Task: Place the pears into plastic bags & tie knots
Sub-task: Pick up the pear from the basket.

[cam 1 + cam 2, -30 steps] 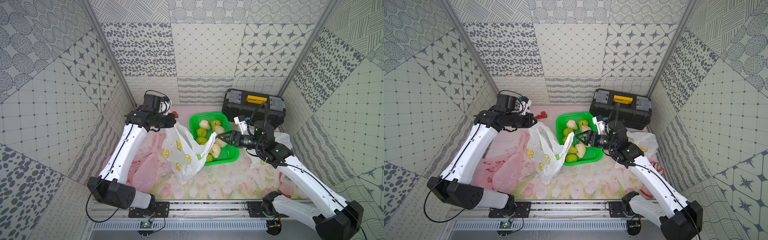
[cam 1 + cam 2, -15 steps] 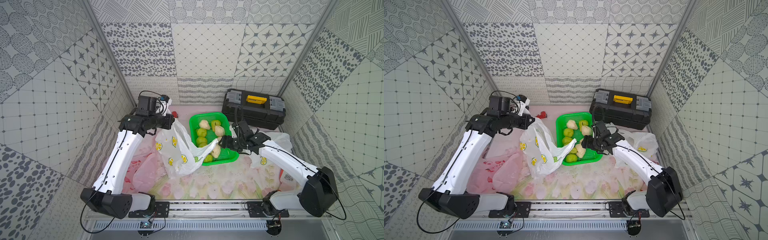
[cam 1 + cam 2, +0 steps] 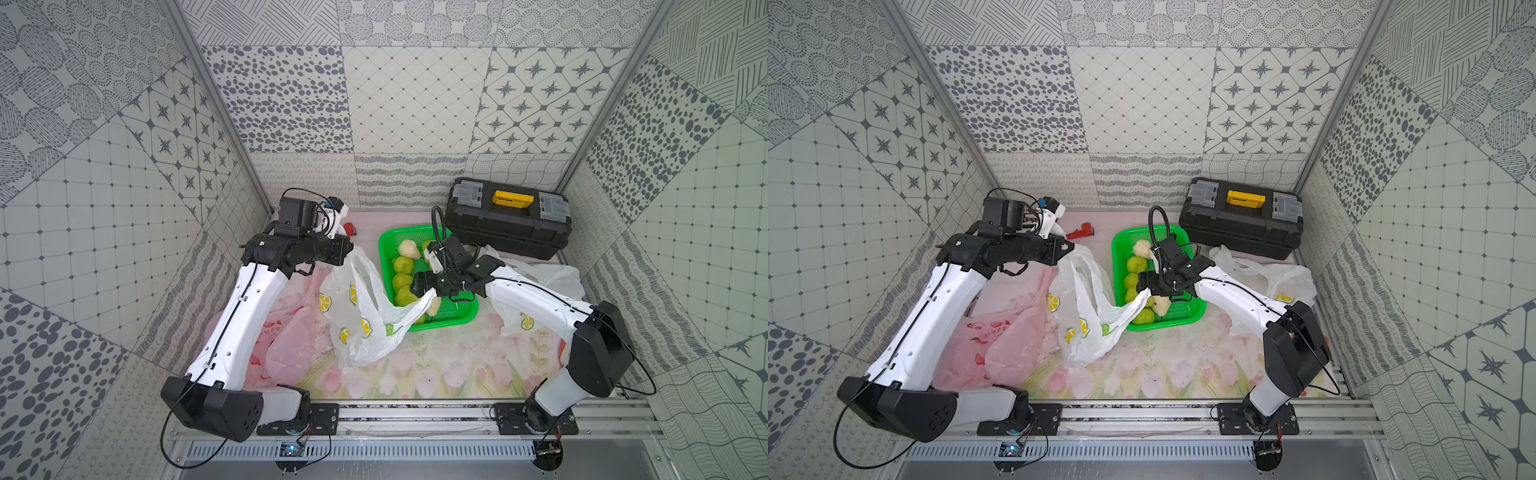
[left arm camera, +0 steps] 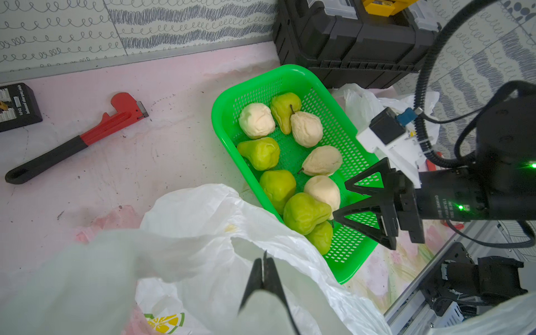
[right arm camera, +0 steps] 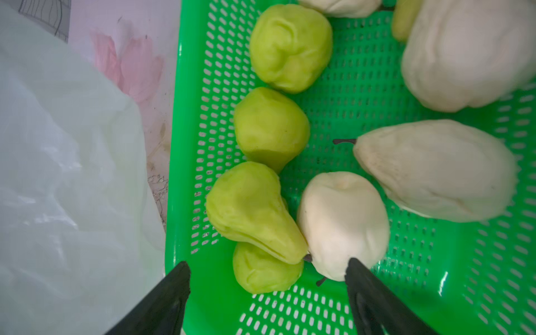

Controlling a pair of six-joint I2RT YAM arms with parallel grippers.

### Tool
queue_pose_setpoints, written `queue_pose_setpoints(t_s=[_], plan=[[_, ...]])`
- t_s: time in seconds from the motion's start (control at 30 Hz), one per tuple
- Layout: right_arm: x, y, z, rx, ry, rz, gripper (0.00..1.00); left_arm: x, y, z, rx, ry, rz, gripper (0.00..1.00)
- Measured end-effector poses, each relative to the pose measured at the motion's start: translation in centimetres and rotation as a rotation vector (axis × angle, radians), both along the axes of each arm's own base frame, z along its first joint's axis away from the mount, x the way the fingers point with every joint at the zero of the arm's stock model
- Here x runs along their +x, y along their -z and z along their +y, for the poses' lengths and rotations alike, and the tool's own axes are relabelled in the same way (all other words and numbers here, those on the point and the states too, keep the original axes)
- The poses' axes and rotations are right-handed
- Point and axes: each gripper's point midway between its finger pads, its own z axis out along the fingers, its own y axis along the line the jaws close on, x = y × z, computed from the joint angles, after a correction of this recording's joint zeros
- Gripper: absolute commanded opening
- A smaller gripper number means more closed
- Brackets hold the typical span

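The step in hand looks like loading the first bag. The left gripper (image 4: pixel 264 261) is pinched together on the edge of a thin white translucent plastic bag with yellow lemon prints (image 3: pixel 357 316). It holds the bag lifted beside a green mesh plastic basket (image 4: pixel 223 116), and a loose flap of the bag drapes over the basket's near rim. The right gripper (image 5: pixel 266 262) hangs low over that end of the basket, jaws spread wide with nothing gripped. Nine pears (image 4: pixel 261 152) lie in the basket, five yellow-green and four pale cream; whether any already sits in the bag cannot be told. Just ahead of the open jaws a yellow-green pear (image 5: pixel 249 208) lies on top of another green one and touches a pale cream pear (image 5: pixel 342 220). The next move probably calls for lowering the jaws around a single fruit, likely that top green one, closing across its body, and carrying it to the bag's mouth, which sags and may need spreading.
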Motion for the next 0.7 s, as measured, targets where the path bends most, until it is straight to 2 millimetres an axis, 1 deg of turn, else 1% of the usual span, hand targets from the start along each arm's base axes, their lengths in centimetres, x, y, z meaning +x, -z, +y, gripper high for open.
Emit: queue_pose_setpoints(t_s=[0.1,0.17,0.3,0.37,0.43,0.5,0.57,0.63,0.7], plan=[[0.3,0.3,1.9,-0.025,-0.072,-0.015,0.95,0.1,-0.1,-0.1,-0.006,0.005,-0.005,0.00],[0.6,0.9,2.9,-0.053,-0.112,-0.025,0.94,0.1,-0.2,-0.3,-0.013,0.011,-0.010,0.00],[1.1,3.4,3.9,-0.133,-0.181,-0.021,0.92,0.2,-0.5,-0.4,-0.024,0.015,-0.018,0.00],[1.0,4.6,3.8,-0.166,-0.205,-0.003,0.86,0.3,-0.6,-0.5,-0.032,0.012,-0.021,0.00],[0.9,5.7,3.6,-0.192,-0.217,0.015,0.76,0.5,-0.7,-0.6,-0.041,0.010,-0.023,0.00],[0.8,6.3,3.5,-0.206,-0.219,0.029,0.59,0.6,-0.7,-0.7,-0.051,0.006,-0.017,0.00],[0.9,6.3,3.4,-0.203,-0.212,0.029,0.47,0.7,-0.6,-0.8,-0.061,0.001,-0.008,0.00],[1.2,6.0,3.3,-0.182,-0.199,0.020,0.43,0.6,-0.3,-0.8,-0.066,-0.005,0.005,0.00],[1.3,5.3,2.7,-0.147,-0.173,0.015,0.41,0.6,0.0,-0.8,-0.070,-0.012,0.018,0.00]])
